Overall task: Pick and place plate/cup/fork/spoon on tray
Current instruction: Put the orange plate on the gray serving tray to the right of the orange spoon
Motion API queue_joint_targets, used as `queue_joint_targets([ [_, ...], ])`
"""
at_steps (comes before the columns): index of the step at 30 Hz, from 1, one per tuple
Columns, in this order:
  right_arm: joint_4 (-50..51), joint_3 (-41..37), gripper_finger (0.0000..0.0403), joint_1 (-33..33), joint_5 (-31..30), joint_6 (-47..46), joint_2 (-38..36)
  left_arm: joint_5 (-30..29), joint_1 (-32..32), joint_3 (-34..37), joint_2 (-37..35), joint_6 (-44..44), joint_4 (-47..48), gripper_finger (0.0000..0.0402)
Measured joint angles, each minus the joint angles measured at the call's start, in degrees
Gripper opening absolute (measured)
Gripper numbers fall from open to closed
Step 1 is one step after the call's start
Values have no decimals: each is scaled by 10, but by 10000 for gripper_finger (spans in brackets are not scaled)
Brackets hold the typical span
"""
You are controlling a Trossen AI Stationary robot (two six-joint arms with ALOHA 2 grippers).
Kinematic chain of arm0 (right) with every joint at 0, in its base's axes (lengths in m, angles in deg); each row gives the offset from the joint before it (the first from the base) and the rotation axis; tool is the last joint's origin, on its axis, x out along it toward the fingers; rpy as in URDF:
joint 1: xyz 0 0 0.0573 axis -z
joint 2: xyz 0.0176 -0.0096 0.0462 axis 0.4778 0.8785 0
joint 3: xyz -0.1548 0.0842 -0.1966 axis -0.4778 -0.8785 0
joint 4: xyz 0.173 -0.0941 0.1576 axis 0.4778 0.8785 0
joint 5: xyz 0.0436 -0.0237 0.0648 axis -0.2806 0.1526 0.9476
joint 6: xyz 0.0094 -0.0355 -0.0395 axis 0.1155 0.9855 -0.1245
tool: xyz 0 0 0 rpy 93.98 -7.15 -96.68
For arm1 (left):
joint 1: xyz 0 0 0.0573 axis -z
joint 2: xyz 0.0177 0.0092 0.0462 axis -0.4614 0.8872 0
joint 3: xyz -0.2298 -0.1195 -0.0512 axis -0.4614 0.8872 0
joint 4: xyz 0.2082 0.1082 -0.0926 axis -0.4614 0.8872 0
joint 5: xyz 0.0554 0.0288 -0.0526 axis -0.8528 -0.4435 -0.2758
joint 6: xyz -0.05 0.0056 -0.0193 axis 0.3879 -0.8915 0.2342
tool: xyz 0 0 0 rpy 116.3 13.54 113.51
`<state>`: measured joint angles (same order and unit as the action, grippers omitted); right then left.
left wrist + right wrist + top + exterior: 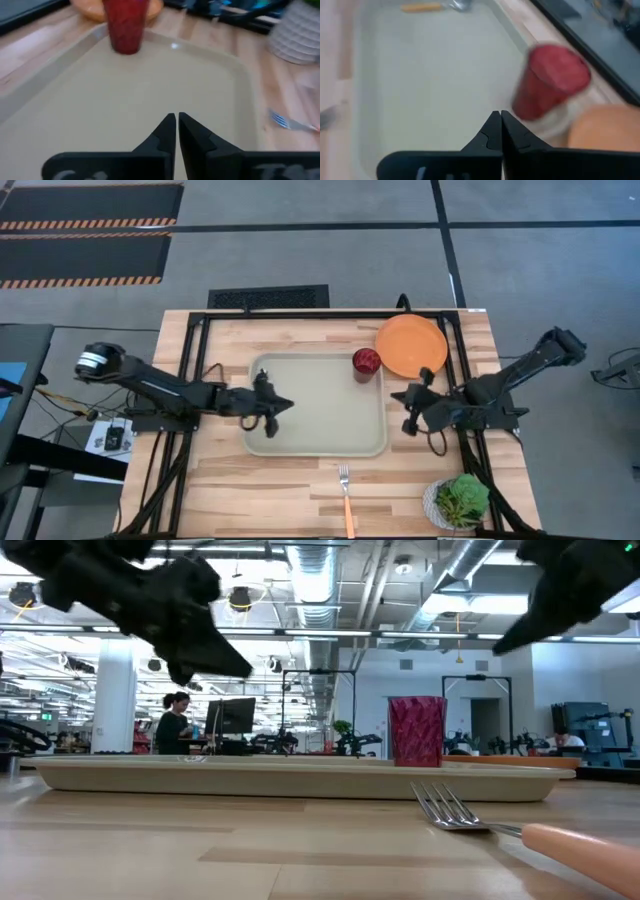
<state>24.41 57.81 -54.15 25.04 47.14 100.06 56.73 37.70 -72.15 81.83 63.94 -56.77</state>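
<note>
The grey-green tray (316,442) lies mid-table. The dark-red cup (366,363) stands upright in its far right corner. The orange plate (411,346) lies on the table just right of the cup. The fork (346,490) lies on the table near the front edge. The spoon (427,6) shows only in the right wrist view, lying at the tray's left end; in the high view my left arm hides it. My left gripper (289,405) is shut and empty above the tray's left part. My right gripper (395,397) is shut and empty just right of the tray.
A white pot with a green plant (460,502) stands at the table's near right corner. A black frame (200,360) runs around the work area. People and desks show in the room beyond the table in the low view.
</note>
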Motion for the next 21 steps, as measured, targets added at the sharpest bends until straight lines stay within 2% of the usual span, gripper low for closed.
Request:
queue_joint_targets([
  [7, 126, 0, 23, 131, 97, -34, 20, 30, 10, 79, -163, -29, -6, 9],
  [11, 151, 0, 69, 208, 144, 1, 46, 39, 11, 108, -246, -55, 10, 9],
  [15, 129, 0, 129, 276, 174, 49, 78, 39, 11, 126, -318, -75, 37, 9],
  [21, 102, 0, 203, 382, 201, 129, 148, 35, 11, 133, -404, -103, 132, 9],
])
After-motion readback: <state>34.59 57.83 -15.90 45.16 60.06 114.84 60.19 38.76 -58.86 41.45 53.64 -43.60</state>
